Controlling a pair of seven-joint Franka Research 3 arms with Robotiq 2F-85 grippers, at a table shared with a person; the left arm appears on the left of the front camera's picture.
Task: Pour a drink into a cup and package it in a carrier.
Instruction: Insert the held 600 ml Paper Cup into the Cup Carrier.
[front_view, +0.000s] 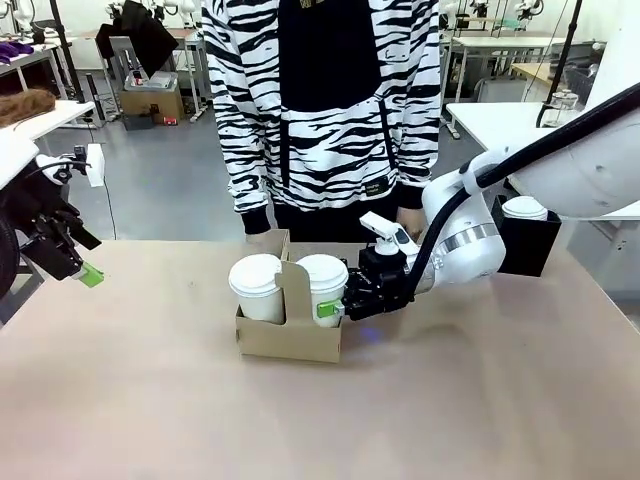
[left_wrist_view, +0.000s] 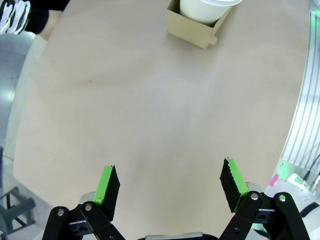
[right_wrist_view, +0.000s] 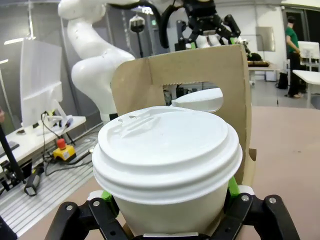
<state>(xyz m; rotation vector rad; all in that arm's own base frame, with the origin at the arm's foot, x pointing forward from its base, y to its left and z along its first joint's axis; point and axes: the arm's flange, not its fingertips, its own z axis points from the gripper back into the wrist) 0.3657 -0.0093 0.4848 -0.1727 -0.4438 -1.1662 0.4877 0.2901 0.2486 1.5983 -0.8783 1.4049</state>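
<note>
- Right arm's fingers (front_view: 331, 309): green pads (right_wrist_view: 233, 186) pressed against both sides of a white lidded cup (right_wrist_view: 167, 165), just below the lid's rim; closed around it.
- That cup (front_view: 324, 285) sits in the near right slot of the carrier (front_view: 290, 335); cup upright, lid on, sip opening visible on the lid in the right wrist view.
- Carrier's upright handle (right_wrist_view: 200, 67) stands directly behind the held cup, with a cut-out grip hole; through the hole a second white lid (right_wrist_view: 200, 99) shows.
- Second lidded cup (front_view: 256, 286) occupies the slot on the left of the handle, upright, touched by neither arm.
- Carrier rests on the brown tabletop (front_view: 480, 400), near the middle, toward the far edge.
- Left arm's fingers (left_wrist_view: 170, 187): spread wide apart, nothing between them, bare tabletop beneath; well away from the carrier (left_wrist_view: 195, 27), whose corner shows at the top of the left wrist view.
- Person in a zebra-striped top (front_view: 320, 100) stands at the far side, behind the carrier.
- Black box (front_view: 525, 245) with a white lid on top stands at the right rear.
</note>
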